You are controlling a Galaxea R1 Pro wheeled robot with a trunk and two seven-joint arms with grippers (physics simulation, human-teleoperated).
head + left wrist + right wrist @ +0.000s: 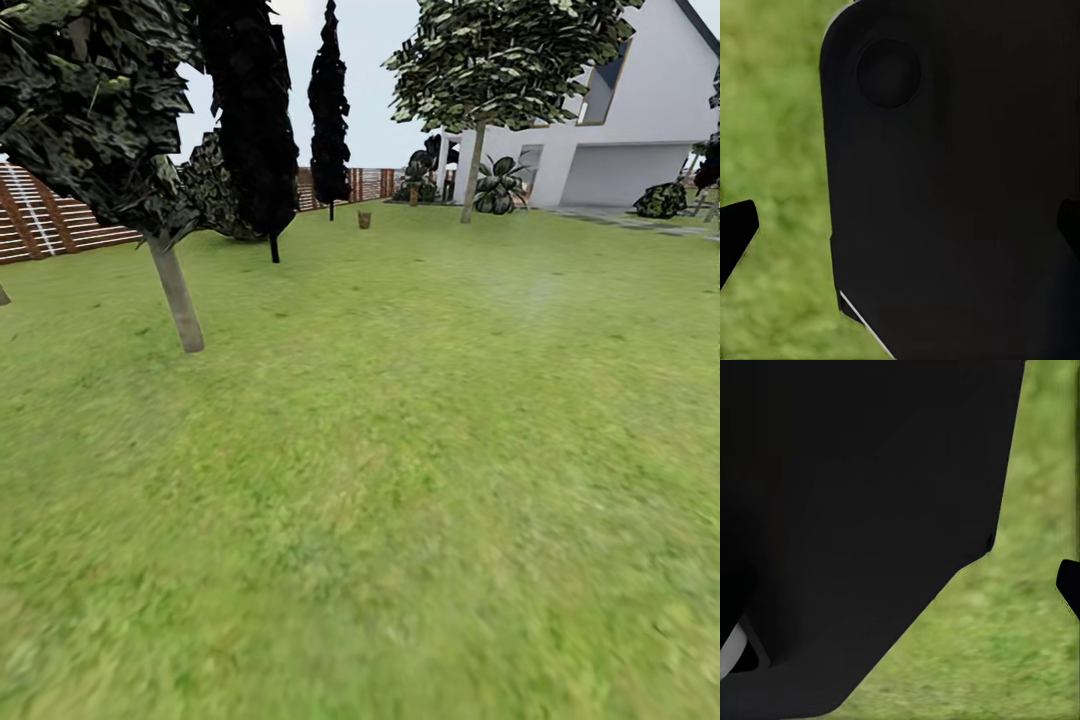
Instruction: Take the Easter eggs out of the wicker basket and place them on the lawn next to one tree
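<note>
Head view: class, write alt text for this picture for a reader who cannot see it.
A wide green lawn runs back to a white house at right and a brown slatted fence at left. A pale tree trunk leans near left under dark foliage, black conifers stand behind, and a small brown object, too small to identify, sits far off.

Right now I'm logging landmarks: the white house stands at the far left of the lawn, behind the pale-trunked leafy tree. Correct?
Not quite. In the head view the white house stands at the far right of the green lawn, behind the pale-trunked leafy tree. The brown slatted wooden fence is what runs along the left.
</note>
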